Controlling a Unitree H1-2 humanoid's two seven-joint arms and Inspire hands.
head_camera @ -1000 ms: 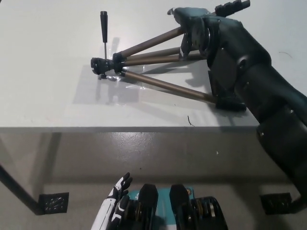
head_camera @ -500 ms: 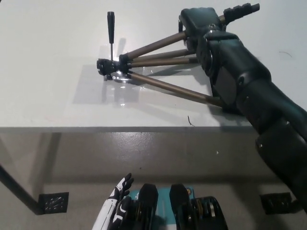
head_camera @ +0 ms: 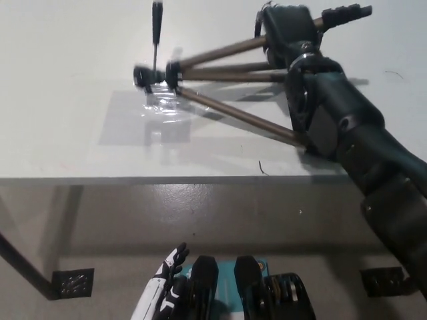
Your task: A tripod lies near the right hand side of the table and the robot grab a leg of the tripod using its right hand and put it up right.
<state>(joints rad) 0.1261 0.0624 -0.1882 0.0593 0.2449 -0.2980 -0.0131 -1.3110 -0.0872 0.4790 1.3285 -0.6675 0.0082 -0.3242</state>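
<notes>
Place: looks like a lab or test room, not a home
Tabletop (head_camera: 67,133): plain white, bare, with a square edge
Floor (head_camera: 200,220): smooth grey, concrete-like
Table foot (head_camera: 73,283): black metal plate resting on the floor

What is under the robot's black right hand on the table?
Under the right hand runs the upper leg of the tripod, its foot poking out beyond. The hand covers its own fingers and the leg there, so the grip itself is not visible.

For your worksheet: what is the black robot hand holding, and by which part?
The right robot hand grips the tripod by its uppermost leg, near the foot end.
</notes>
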